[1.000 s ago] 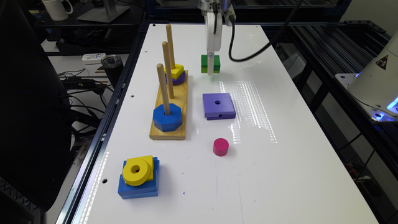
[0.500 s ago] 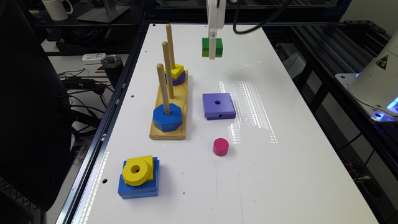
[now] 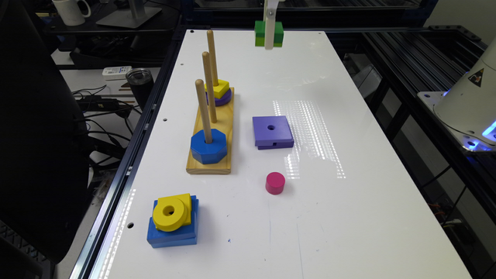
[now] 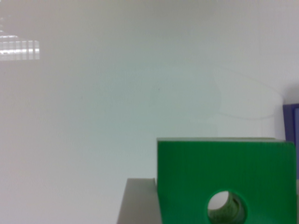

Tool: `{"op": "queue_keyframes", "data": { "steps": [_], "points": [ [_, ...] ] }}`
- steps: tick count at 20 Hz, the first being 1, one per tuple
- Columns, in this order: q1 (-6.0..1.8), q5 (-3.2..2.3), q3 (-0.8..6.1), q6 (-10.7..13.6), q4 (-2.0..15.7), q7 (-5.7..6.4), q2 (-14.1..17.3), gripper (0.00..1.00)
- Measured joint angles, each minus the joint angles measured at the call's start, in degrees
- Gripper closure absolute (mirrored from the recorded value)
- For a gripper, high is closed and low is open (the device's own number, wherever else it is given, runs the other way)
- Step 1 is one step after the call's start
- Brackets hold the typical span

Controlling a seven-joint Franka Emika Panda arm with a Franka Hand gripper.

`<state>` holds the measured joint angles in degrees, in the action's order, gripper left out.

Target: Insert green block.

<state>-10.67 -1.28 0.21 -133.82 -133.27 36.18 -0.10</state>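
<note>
Exterior view: the green block (image 3: 269,34) is seen lifted clear of the white table (image 3: 348,217), held at the far end of it by the gripper (image 3: 269,40), whose white finger (image 3: 269,27) crosses the block's front face. The dark green layer is on top and the lime layer below. In the wrist view the block (image 4: 224,172) is seen close up with its centre hole showing, and a pale finger (image 4: 138,203) is pressed against its side — the jaws are closed on the block.

On the table, toward the exterior view's left, a wooden base (image 3: 209,164) carries three upright pegs (image 3: 209,87). A blue octagon (image 3: 208,146) is threaded on the nearest peg; a yellow piece (image 3: 219,88) sits on a purple disc (image 3: 224,99) at the farthest peg; the middle peg is bare. Just beside the base, toward the exterior view's right, a flat purple square (image 3: 272,131) lies with its hole up, and its edge (image 4: 290,140) is also caught in the wrist view. A pink cylinder (image 3: 275,183) stands nearer the camera, well apart from the base. At the near corner on the exterior view's left, a yellow ring (image 3: 169,211) rests tilted on a yellow piece over a blue square (image 3: 172,232). Off the table — on the desk beyond — a white mug (image 3: 71,11) and a dark tumbler (image 3: 140,81) are seen.
</note>
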Motion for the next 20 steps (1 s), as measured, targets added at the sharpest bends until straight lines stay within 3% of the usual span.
{"op": "queue_keyframes", "data": {
  "steps": [5,12,20],
  "points": [
    [0.00,0.01,0.03,2.8,0.65,0.00,-2.7,1.00],
    [0.01,0.03,0.09,6.7,3.03,0.00,-4.2,1.00],
    [0.01,0.04,0.14,8.8,4.27,0.00,-5.1,1.00]
  ]
}}
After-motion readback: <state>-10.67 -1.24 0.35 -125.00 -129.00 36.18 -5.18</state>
